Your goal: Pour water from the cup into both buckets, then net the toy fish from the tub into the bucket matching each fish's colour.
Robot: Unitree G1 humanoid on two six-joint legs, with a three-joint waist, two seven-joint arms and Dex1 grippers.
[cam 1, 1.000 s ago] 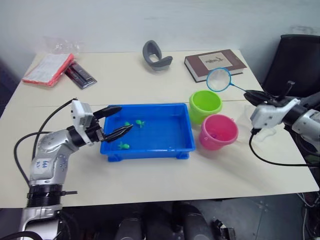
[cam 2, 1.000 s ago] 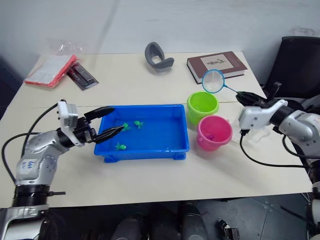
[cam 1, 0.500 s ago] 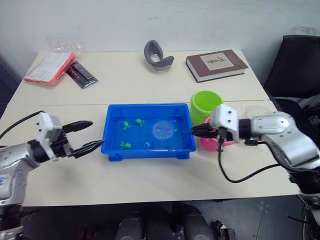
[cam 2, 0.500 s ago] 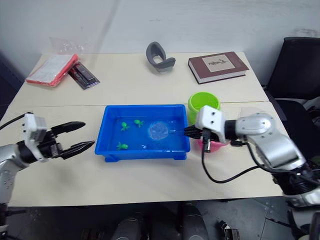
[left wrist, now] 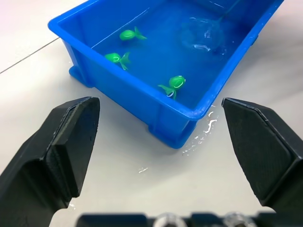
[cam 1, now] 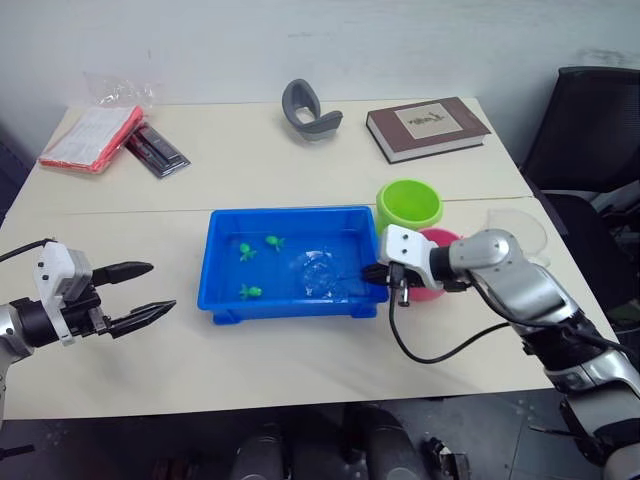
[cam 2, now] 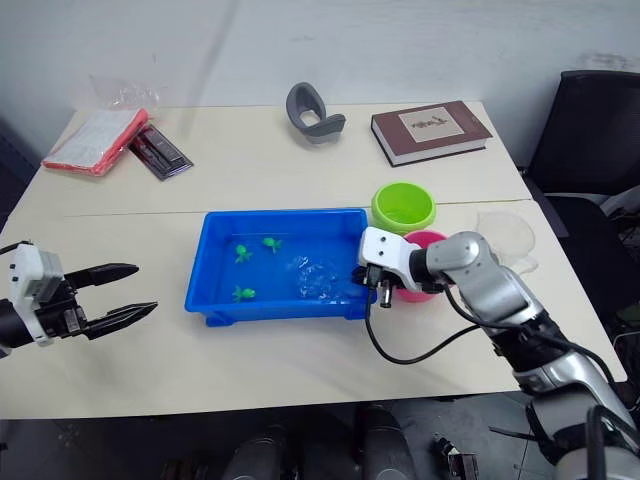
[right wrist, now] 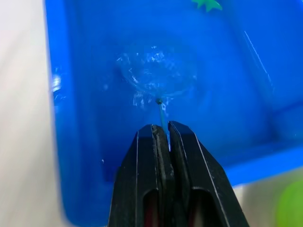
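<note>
Evidently the netting step was in hand: the right hand [right wrist: 161, 135] was clamped on the thin handle of the net [cam 1: 318, 270], whose hoop lay dipped in the water of the tub [cam 1: 225, 300], toward the tub's end nearer the buckets. Three green toy fish showed in the tub, two [cam 1: 247, 250] [cam 1: 273, 242] near the far wall and one [cam 1: 250, 291] near the front wall, all on the side of the hoop away from the buckets and apart from it. No fish lay in the mesh under the rippled water.

The net's long axis ran roughly lengthwise along the tub, level and low, with the hoop pointing away from the buckets toward the fish and the handle end coming back over the tub's end wall to the right hand, just beside the pink bucket [cam 1: 440, 240]. The green bucket [cam 1: 409, 205] stood just behind the pink one.

To do the scoop well, I judged the hoop should slide under a fish with its face tilted up, then lift slowly so water drains without tipping the catch; green fish would go to the green bucket.

The left hand [cam 1: 135, 290] hung off the tub's other end over the tabletop [cam 1: 300, 350], its fingers [left wrist: 71, 137] spread apart and holding nothing.
</note>
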